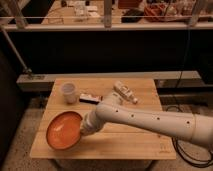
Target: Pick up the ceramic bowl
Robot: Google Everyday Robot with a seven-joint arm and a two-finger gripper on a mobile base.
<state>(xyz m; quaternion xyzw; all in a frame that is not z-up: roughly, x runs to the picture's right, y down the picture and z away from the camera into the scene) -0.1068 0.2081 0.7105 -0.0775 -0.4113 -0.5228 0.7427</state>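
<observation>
Round orange ceramic bowl at front-left of the pale wooden table. Gripper meets its right rim and has hold. I'd keep purchase on the rim, then lift slowly higher and bring the tilted bowl level.

The gripper is right up against the bowl's right rim, and its tip can't be made out there. The arm runs out past the right edge. The dark packet beside the cup can't be identified.
</observation>
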